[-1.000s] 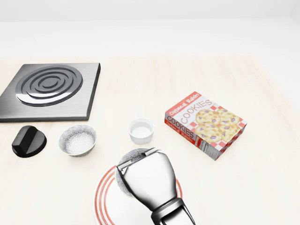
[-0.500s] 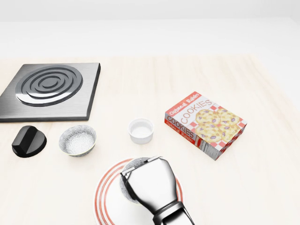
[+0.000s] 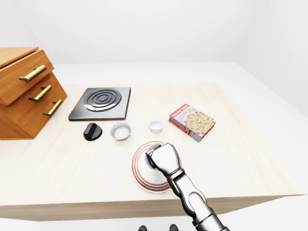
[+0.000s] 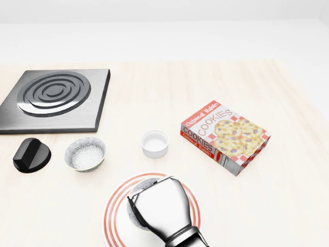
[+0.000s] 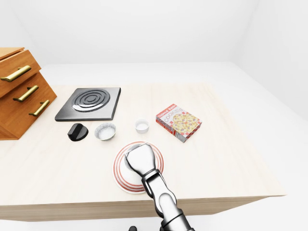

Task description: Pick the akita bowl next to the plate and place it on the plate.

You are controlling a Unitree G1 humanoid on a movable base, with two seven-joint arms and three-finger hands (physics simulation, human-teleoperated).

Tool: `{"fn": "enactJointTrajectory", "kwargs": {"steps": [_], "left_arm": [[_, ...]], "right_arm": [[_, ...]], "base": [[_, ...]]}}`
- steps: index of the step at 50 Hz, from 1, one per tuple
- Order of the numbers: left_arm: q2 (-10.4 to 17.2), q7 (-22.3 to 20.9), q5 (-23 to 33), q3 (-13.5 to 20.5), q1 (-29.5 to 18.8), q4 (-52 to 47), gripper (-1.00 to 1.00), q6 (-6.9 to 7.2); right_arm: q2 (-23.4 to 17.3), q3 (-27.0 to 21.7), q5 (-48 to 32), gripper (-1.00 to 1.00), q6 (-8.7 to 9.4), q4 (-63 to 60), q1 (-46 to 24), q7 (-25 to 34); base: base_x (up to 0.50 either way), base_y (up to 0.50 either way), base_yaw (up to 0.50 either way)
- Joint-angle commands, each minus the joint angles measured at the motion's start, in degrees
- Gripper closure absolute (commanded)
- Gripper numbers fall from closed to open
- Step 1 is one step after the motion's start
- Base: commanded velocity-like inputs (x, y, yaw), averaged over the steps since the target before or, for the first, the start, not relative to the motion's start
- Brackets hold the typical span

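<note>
Akita bowl (image 4: 140, 186) under the right hand's (image 4: 163, 208) fingers (image 4: 150, 191), over the plate (image 4: 114, 206) on the table (image 4: 288, 175).
In the head view, a ramekin (image 4: 154, 143) lies just above the fingers and a cookie box (image 4: 225, 136) to their upper right. A second bowl (image 4: 85, 154), a knob (image 4: 32, 154) and a hotplate (image 4: 54, 98) lie upper left, with a drawer cabinet (image 3: 24, 91) farther left.

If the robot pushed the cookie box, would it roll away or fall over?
Probably neither. The cookie box lies flat on its wide face on the table, so it would likely slide, not tip. Its flat sides and corners mean it shouldn't roll. It looks like thin cardboard, so it's probably light.
</note>
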Motion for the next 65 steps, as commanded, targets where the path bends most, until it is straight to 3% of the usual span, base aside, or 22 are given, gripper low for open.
{"fn": "enactJointTrajectory", "kwargs": {"steps": [1, 20, 55, 56, 57, 58, 65], "left_arm": [[-0.01, -0.07, -0.05, -0.12, -0.02, 0.26, -1.00, 0.00], [0.10, 0.15, -0.12, -0.26, -0.12, 0.17, -1.00, 0.00], [0.02, 0.07, -0.02, -0.11, -0.13, 0.15, -1.00, 0.00], [0.04, 0.07, -0.04, -0.15, -0.14, 0.19, -1.00, 0.00], [0.05, 0.07, -0.06, -0.18, -0.14, 0.23, -1.00, 0.00], [0.01, 0.01, -0.07, -0.26, -0.20, 0.40, -1.00, 0.00], [0.20, 0.22, -0.26, 0.01, 0.03, -0.04, -1.00, 0.00]], "right_arm": [[-0.01, 0.98, -0.97, 1.00, 0.00, -0.95, 0.95, -2.37], [0.22, -0.58, -0.56, 1.00, 0.00, 7.89, -1.71, -6.56], [0.41, -0.84, -0.12, 1.00, 0.00, 9.20, -2.01, -6.54], [0.41, -0.95, -0.10, 0.87, 0.00, 9.32, -2.09, -6.58], [0.44, -1.03, 0.07, 0.42, 0.00, 9.06, -2.08, -6.46], [0.81, -1.61, 1.10, -1.00, 0.00, 8.12, -1.69, -4.36], [-0.22, -2.03, 3.74, -1.00, 0.00, 4.70, -0.22, 1.06]], "base": [[0.00, 0.00, 0.00], [0.00, 0.00, 0.00], [0.00, 0.00, 0.00], [0.00, 0.00, 0.00], [0.00, 0.00, 0.00], [0.00, 0.00, 0.00], [0.00, 0.00, 0.00]]}}
